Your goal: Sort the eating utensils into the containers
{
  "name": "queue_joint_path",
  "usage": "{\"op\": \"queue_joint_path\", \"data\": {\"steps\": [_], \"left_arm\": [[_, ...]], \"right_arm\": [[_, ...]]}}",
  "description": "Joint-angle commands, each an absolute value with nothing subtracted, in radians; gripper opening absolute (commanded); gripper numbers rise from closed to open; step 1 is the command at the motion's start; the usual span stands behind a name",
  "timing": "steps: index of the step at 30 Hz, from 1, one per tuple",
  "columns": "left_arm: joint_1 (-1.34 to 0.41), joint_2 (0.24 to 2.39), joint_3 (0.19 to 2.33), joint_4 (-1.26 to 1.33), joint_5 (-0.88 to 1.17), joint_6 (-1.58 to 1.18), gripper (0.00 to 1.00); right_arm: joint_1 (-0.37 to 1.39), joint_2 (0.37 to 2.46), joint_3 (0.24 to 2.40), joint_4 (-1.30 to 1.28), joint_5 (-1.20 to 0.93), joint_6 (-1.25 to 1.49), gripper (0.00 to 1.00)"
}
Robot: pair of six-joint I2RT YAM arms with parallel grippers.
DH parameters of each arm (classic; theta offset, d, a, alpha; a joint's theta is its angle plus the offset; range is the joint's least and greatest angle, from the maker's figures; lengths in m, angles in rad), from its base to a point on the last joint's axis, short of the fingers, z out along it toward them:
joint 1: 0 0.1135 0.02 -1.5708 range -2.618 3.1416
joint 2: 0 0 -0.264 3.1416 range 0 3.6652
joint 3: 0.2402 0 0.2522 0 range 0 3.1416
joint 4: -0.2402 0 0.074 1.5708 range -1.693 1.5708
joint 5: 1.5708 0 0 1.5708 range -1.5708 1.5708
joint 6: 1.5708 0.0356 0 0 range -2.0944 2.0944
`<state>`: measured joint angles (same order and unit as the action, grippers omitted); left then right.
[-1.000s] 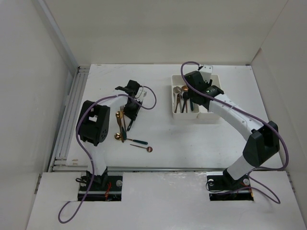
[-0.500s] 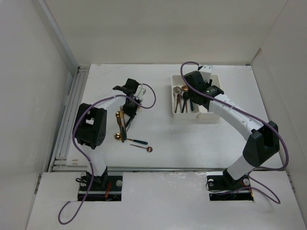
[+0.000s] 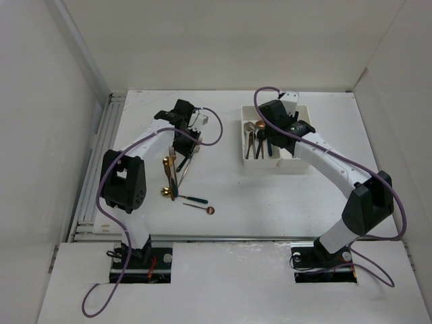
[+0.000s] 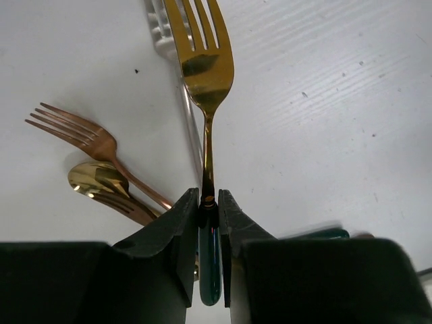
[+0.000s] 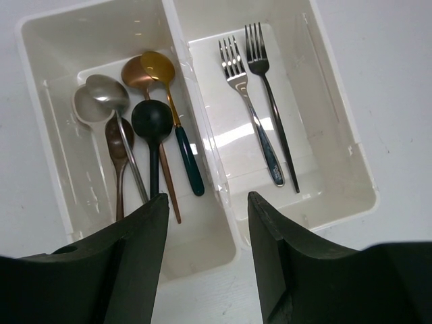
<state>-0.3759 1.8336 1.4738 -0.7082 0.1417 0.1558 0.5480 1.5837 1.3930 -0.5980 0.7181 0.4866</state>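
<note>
My left gripper (image 4: 209,202) is shut on the dark teal handle of a gold fork (image 4: 204,64), whose tines point away from the wrist camera. In the top view this gripper (image 3: 183,143) is at the far end of the utensil pile. A copper fork (image 4: 81,131), a gold spoon (image 4: 96,180) and a silver fork (image 4: 160,30) lie on the table under it. My right gripper (image 5: 208,202) is open and empty above the near end of the two white bins (image 3: 300,113). The left bin (image 5: 47,115) holds several spoons (image 5: 152,121). The right bin (image 5: 337,135) holds two forks (image 5: 253,101).
More utensils lie on the table near the left arm: a gold and teal group (image 3: 169,174), a teal-handled piece (image 3: 192,200) and a small copper spoon (image 3: 211,210). A rail (image 3: 94,169) runs along the table's left edge. White walls enclose the table.
My left gripper has risen, with the gold fork in it. The right arm has not moved.
</note>
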Motion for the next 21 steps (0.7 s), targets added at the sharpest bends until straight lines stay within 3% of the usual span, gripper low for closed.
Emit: {"op": "queue_joint_path", "data": {"steps": [1, 4, 9, 11, 15, 21], "left_arm": [[-0.371, 1.770, 1.491, -0.792, 0.214, 0.199, 0.00], [-0.371, 1.738, 1.511, -0.738, 0.349, 0.187, 0.00], [-0.362, 1.654, 1.584, -0.576, 0.474, 0.004, 0.00], [-0.362, 1.609, 1.585, -0.441, 0.474, -0.055, 0.00], [-0.362, 1.560, 1.653, -0.319, 0.465, -0.185, 0.00], [-0.371, 1.614, 1.718, -0.330, 0.465, -0.317, 0.00]], "right_arm": [[0.541, 1.531, 1.416, -0.572, 0.729, 0.474, 0.56], [0.541, 1.522, 1.416, -0.563, 0.701, 0.485, 0.56], [0.566, 1.407, 1.350, -0.413, 0.403, 0.416, 0.57], [0.566, 1.315, 1.303, -0.272, 0.265, 0.405, 0.71], [0.575, 1.232, 1.168, -0.016, -0.111, 0.495, 0.80], [0.686, 1.374, 1.207, 0.052, -0.153, 0.580, 0.83]]}}
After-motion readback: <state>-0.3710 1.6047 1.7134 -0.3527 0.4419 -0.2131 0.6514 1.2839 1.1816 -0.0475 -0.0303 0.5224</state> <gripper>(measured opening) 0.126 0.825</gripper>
